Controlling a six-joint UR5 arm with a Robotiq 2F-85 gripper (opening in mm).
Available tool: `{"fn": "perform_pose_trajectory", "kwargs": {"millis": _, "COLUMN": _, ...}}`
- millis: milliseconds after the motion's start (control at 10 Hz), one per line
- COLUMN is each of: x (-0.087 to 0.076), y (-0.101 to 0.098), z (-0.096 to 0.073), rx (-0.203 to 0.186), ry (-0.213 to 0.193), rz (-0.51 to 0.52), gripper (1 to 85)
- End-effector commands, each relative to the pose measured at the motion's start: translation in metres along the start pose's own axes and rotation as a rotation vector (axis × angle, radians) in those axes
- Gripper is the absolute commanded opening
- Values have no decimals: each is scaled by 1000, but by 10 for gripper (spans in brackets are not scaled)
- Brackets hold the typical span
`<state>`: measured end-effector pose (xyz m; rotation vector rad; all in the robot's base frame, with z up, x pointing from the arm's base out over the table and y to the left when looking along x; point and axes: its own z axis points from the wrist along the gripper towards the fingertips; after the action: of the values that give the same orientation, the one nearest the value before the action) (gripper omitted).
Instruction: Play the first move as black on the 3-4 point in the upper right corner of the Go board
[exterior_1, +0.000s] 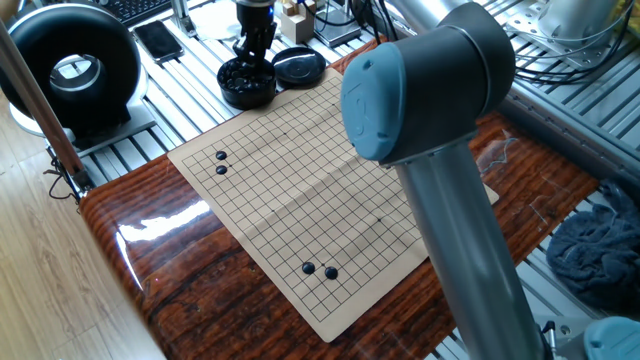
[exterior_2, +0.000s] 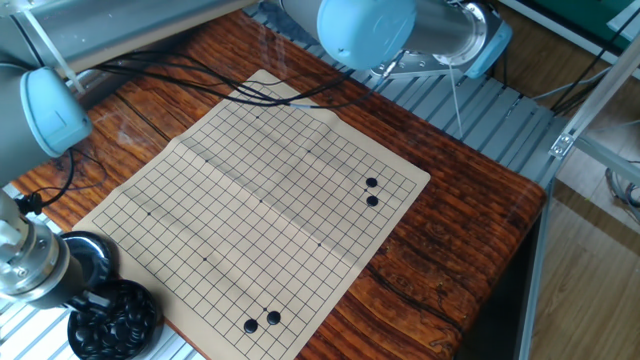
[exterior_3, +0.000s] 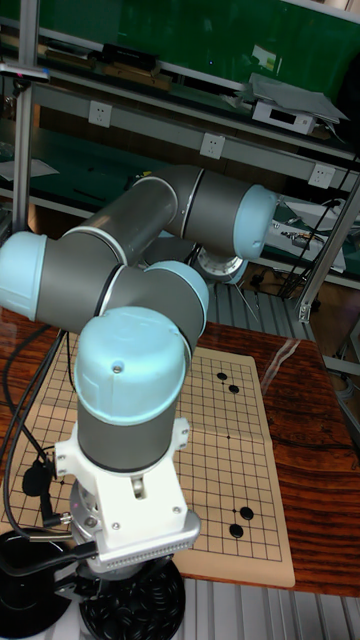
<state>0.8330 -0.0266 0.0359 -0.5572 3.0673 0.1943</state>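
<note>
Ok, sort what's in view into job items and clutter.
Job: Go board, bowl of black stones, gripper over that bowl.
Clutter: bowl lid, phone, keyboard, blue cloth.

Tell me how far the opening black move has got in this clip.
Done: the hand is down at the bowl of black stones. In hand: picking one; a grip cannot be seen. Left: carrying it to the Go board and setting it on the 3-4 point. It already bears four stones.
</note>
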Motion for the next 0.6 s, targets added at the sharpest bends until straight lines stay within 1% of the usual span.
{"fn": "perform_pose_trajectory", "kwargs": {"millis": 0, "x": 2, "y": 5, "z": -2, "rx": -24, "ry": 3, "rz": -24, "gripper": 273}}
{"fn": "perform_pose_trajectory", "kwargs": {"millis": 100, "x": 4, "y": 4, "z": -1, "rx": -25, "ry": 4, "rz": -44, "gripper": 290}}
{"fn": "perform_pose_trajectory", "kwargs": {"millis": 200, "x": 5, "y": -6, "z": -1, "rx": 9, "ry": 7, "rz": -83, "gripper": 303}}
{"fn": "perform_pose_trajectory", "kwargs": {"millis": 300, "x": 7, "y": -18, "z": -2, "rx": 59, "ry": 21, "rz": -123, "gripper": 307}}
{"fn": "perform_pose_trajectory", "kwargs": {"millis": 400, "x": 8, "y": -11, "z": -1, "rx": 31, "ry": 22, "rz": -108, "gripper": 307}}
{"fn": "perform_pose_trajectory", "kwargs": {"millis": 500, "x": 8, "y": -11, "z": -1, "rx": 31, "ry": 20, "rz": -103, "gripper": 307}}
